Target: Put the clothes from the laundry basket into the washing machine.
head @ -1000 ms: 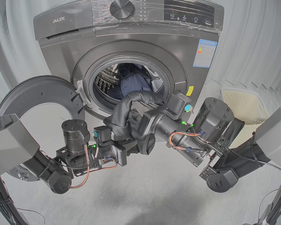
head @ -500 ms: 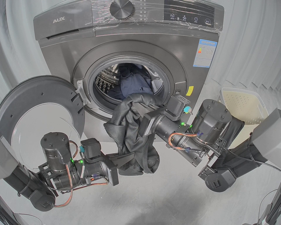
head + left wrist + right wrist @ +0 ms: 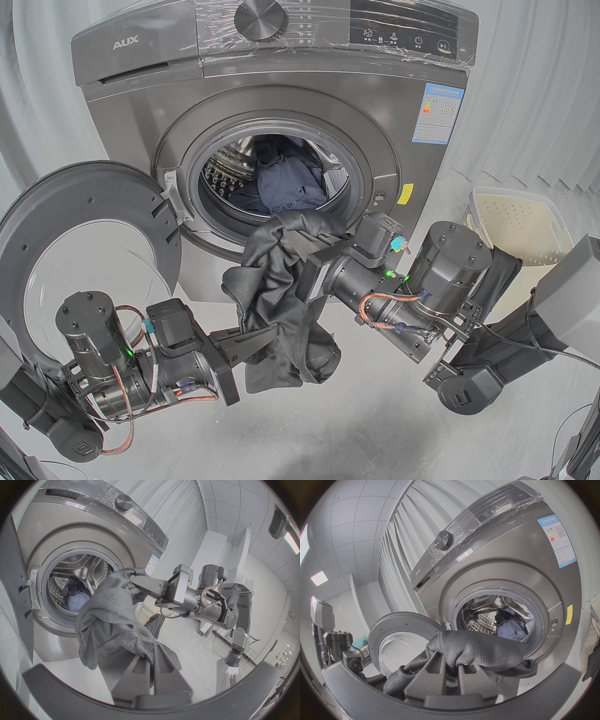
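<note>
A black garment [image 3: 275,287] hangs in front of the washing machine [image 3: 156,119], just below its open drum [image 3: 228,165]. My right gripper [image 3: 299,230] is shut on the garment's upper fold [image 3: 478,648] at the lip of the opening; in its own view the gripper [image 3: 452,667] pinches the cloth. Lower and further from the machine, my left gripper [image 3: 270,331] is shut on the garment's lower edge, shown close up as the gripper [image 3: 152,664] clamped on the fabric [image 3: 112,617]. Blue clothes [image 3: 284,181] lie inside the drum. The cream laundry basket [image 3: 525,200] stands at the right.
The round machine door [image 3: 94,237] is swung wide open to the left, right behind my left arm. Dark cloth [image 3: 503,275] hangs over the basket's near edge. Grey floor lies bare in front of the machine. Pale curtains stand on both sides.
My left arm has moved up and back to the left, away from the drum, drawing the garment's lower part out so it hangs longer. The right gripper sank slightly, still holding.
</note>
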You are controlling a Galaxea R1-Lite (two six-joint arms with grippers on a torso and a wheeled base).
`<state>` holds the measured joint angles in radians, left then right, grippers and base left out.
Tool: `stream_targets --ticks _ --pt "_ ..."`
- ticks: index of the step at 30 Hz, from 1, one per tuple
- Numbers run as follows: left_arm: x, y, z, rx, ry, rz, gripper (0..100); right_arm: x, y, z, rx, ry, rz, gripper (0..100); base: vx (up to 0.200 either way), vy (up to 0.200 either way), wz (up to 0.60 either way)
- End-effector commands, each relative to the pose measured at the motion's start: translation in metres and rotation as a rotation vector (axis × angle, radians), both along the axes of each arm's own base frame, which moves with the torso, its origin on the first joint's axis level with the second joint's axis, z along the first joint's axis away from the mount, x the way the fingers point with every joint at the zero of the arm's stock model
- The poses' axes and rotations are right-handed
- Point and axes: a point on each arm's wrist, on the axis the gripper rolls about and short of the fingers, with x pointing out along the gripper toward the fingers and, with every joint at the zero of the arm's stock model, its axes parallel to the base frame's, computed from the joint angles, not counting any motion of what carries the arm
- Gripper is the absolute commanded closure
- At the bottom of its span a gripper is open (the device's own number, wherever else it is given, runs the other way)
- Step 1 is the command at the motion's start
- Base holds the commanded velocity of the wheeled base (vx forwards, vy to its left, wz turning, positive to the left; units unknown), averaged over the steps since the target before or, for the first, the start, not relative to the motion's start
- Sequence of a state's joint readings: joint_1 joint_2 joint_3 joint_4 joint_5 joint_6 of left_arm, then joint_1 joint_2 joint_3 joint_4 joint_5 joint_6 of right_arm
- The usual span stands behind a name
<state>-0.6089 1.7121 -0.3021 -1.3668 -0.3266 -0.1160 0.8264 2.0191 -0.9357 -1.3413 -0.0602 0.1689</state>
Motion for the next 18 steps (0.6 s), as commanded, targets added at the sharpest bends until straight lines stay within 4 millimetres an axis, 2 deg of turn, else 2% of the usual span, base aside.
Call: stream_targets --ticks 1,11,18 --pt "-0.001 0.001 0.002 -0.007 -0.008 0.0 100 0.0 -0.001 -0.001 -0.004 0.005 -0.008 0 0.0 0.0 0.0" --pt "0.01 0.001 0.021 -0.074 -0.084 0.026 100 -0.002 -0.011 -0.017 -0.06 0.062 -0.034 0 0.0 0.0 0.0" --pt "0.028 0.012 0.035 -0.154 -0.105 0.094 100 0.007 -0.05 -0.016 -0.086 0.094 -0.131 0 0.0 0.0 0.0"
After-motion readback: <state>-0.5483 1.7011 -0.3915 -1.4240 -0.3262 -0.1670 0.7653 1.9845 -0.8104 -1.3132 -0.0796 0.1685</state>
